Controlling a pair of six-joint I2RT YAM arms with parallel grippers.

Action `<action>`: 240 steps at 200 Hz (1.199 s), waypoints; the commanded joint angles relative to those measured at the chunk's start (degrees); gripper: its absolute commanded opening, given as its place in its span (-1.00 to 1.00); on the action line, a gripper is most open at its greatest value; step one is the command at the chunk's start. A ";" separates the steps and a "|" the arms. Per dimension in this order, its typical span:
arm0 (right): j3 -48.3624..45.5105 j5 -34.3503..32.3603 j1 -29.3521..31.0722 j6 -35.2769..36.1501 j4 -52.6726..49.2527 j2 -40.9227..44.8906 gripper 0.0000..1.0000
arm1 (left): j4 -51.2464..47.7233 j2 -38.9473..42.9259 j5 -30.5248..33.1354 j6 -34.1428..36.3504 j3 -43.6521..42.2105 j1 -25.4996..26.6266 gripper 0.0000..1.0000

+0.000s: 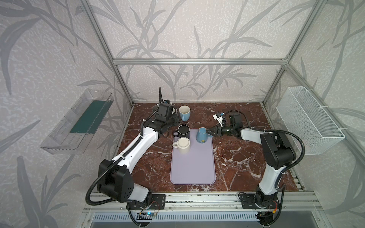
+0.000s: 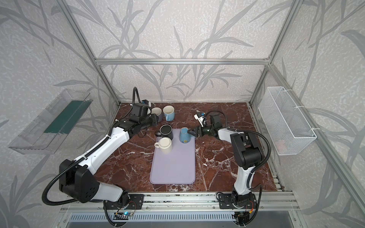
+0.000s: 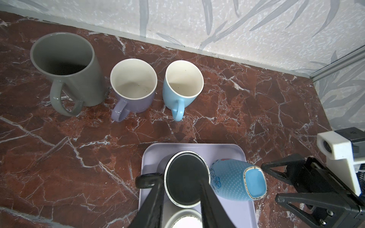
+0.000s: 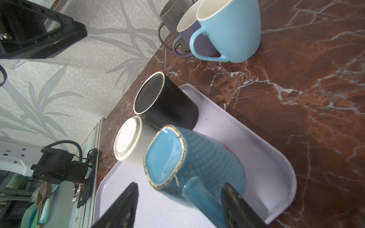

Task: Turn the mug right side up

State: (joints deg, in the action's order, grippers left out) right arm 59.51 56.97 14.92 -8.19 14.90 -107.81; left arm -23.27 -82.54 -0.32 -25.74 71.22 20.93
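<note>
A blue dotted mug (image 1: pixel 202 136) (image 4: pixel 207 161) with a flower print stands base up and leaning on the far right corner of the lilac tray (image 1: pixel 192 169). My right gripper (image 1: pixel 208 132) (image 4: pixel 180 186) is open at its right side. The mug's handle lies between the fingers, close to one finger (image 4: pixel 233 199). A white mug (image 1: pixel 183 145) sits base up on the tray's left. A black mug (image 1: pixel 184 131) stands behind it, its handle pointing left. My left gripper (image 3: pixel 179 176) hovers by that handle, its fingers a little apart and holding nothing.
Three upright mugs stand at the back of the marble table: grey (image 3: pixel 67 71), lilac (image 3: pixel 134 84) and light blue (image 1: pixel 184 112). A wire basket (image 1: pixel 308 120) hangs on the right wall. A clear shelf (image 1: pixel 77 122) hangs on the left wall.
</note>
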 commanded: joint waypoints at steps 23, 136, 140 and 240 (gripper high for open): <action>-2.35 2.19 1.50 3.34 -3.35 1.34 0.27 | 1.24 1.64 -1.07 -1.29 -0.64 -0.18 -0.32; -6.64 -11.53 9.62 0.51 -14.98 13.50 0.14 | 1.60 4.04 -1.34 -1.91 -2.18 -0.16 -0.32; -6.37 -12.42 9.73 -0.26 -15.86 14.02 0.15 | 1.60 4.06 -1.42 -1.99 -2.25 -0.15 -0.32; 7.84 -41.07 18.65 -1.04 -40.89 13.14 0.14 | 2.75 4.39 -2.06 -2.84 -3.64 -0.17 -0.31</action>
State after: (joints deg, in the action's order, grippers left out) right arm 65.10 24.86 31.48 -9.04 -18.87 -93.43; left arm -20.95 -79.46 -2.28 -27.88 67.83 20.93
